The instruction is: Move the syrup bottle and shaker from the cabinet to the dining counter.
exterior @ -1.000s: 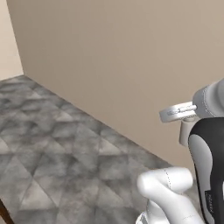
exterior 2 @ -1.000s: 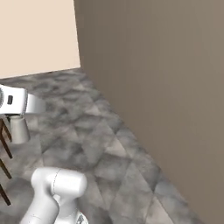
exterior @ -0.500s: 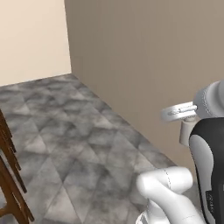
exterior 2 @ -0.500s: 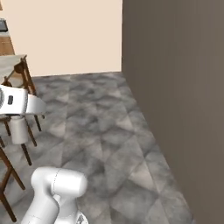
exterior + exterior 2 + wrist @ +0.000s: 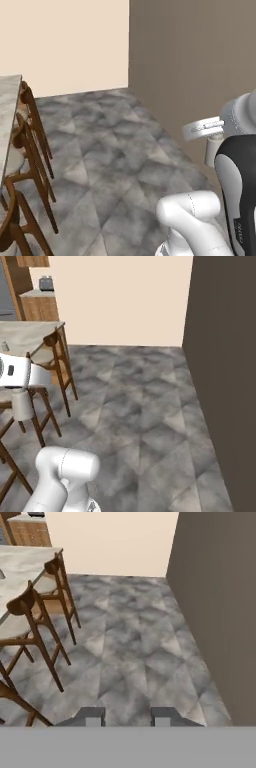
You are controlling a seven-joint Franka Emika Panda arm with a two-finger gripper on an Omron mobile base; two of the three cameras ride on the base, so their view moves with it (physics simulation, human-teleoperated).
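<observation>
The base has swung round, bringing the dining counter [image 5: 30, 333] and its wooden stools [image 5: 35, 619] into sight. The jaws are open and empty at the arm's end.

Open grey tiled floor [image 5: 140, 642] runs ahead to the cream wall [image 5: 125, 301]. Dark wall [image 5: 220, 612] closes the right side. Wooden stools [image 5: 42, 612] line the dining counter's [image 5: 20, 567] near edge, blocking the left.
</observation>
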